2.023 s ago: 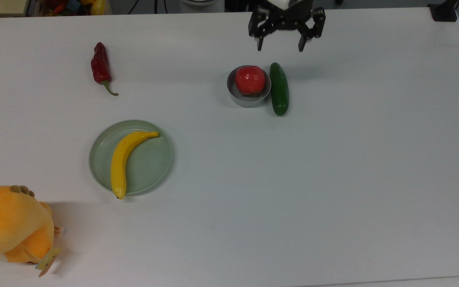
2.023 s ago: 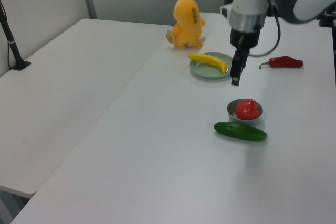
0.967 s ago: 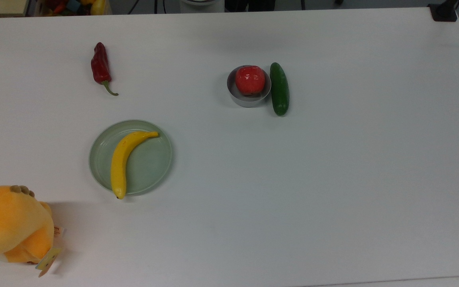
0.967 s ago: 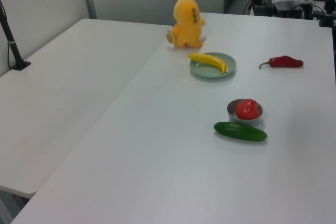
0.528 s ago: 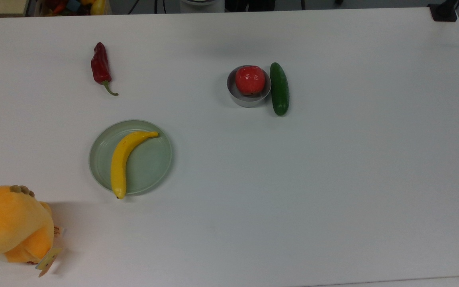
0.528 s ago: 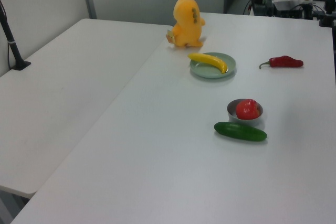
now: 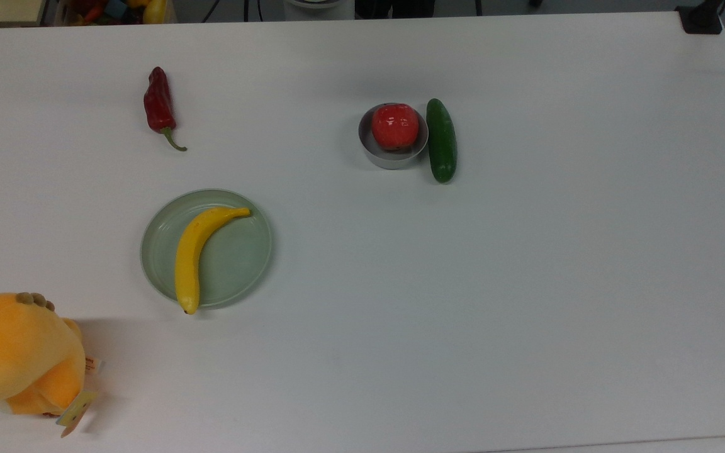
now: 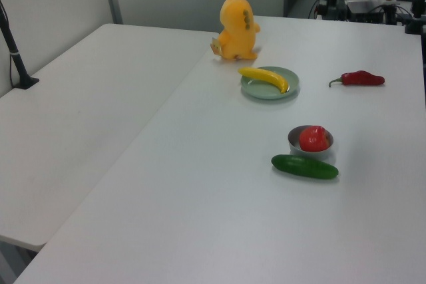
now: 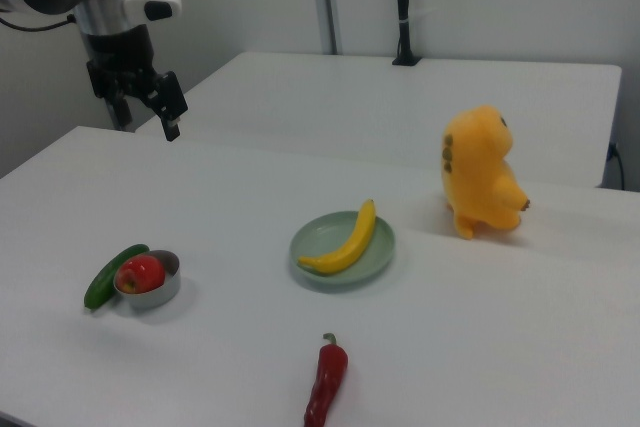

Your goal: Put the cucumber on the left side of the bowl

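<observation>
The dark green cucumber [image 7: 442, 141] lies on the white table, close against the top view's right side of the small silver bowl [image 7: 394, 160]. A red apple [image 7: 394, 126] sits in the bowl. In the left view the cucumber [image 8: 304, 166] lies in front of the bowl [image 8: 295, 140]. In the right view the cucumber [image 9: 112, 274] is on the bowl's [image 9: 160, 294] left. My gripper [image 9: 140, 112] hangs high above the table's far left corner in the right view, well away from both, open with nothing in it.
A pale green plate [image 7: 243, 264] holds a banana [image 7: 196, 251]. A dark red chili pepper [image 7: 160, 106] lies toward the top view's upper left. An orange plush toy [image 7: 16, 355] stands at the lower left corner. A second white table [image 8: 80, 111] adjoins.
Two seconds ago the open gripper hung just behind the bowl and cucumber; it has since pulled back out of the top view. The objects have not moved.
</observation>
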`<action>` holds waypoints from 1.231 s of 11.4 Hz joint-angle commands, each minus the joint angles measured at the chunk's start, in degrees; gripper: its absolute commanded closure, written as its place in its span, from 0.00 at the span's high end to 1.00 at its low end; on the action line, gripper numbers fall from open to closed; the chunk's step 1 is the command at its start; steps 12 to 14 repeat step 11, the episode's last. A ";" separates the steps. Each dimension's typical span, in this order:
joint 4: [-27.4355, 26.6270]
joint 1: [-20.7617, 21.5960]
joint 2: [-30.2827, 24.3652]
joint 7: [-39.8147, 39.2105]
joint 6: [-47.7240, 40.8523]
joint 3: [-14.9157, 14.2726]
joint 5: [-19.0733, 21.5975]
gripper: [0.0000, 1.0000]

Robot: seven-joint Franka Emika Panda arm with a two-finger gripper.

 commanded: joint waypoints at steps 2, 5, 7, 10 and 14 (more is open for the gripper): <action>-2.16 1.25 -0.36 -9.56 3.95 -0.65 1.03 1.00; -2.17 1.25 0.00 -12.14 4.49 -1.70 0.59 1.00; -2.08 1.26 0.00 -11.79 4.32 -2.15 0.59 1.00; -1.99 1.26 -0.09 -11.43 4.32 -2.15 0.59 1.00; -1.99 1.26 -0.09 -11.35 4.32 -2.15 0.59 1.00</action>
